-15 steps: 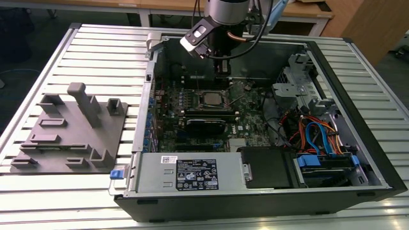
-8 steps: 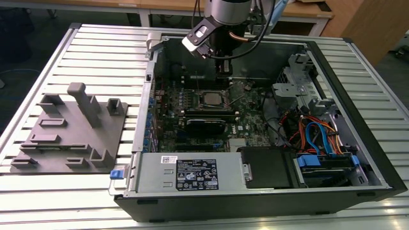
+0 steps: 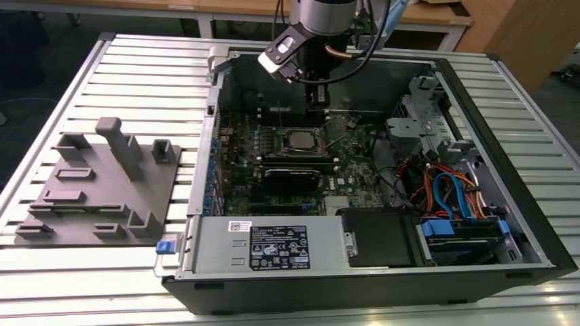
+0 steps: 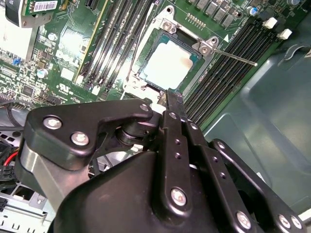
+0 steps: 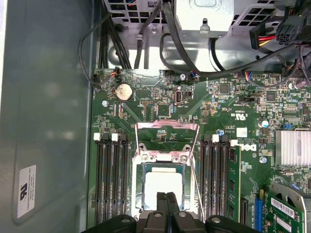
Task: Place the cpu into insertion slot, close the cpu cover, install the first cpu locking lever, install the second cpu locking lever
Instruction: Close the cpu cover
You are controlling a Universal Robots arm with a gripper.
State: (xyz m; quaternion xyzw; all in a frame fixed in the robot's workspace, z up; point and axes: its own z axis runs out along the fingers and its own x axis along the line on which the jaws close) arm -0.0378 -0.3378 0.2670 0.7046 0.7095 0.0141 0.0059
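The cpu (image 5: 163,187) lies flat in the insertion slot (image 5: 137,194), its silver top also showing in the second wrist view (image 4: 170,65) and the exterior view (image 3: 299,140). The cpu cover (image 5: 166,127) looks raised off the slot as a thin silvery frame on the side away from my fingers. One thin locking lever (image 4: 238,57) sticks out sideways from the slot's corner. Another wire lever (image 5: 195,182) runs along the slot's edge. My gripper (image 5: 166,201) hovers just above the slot's near edge, shut with nothing between its fingers (image 4: 171,116). The exterior view has it (image 3: 317,102) inside the case.
The open computer case (image 3: 471,88) lies on a slatted table. Black memory slots (image 5: 111,179) flank the slot on both sides. Cables (image 5: 170,43) and a drive cage crowd the far end. A grey fixture block (image 3: 100,183) sits at the exterior view's left.
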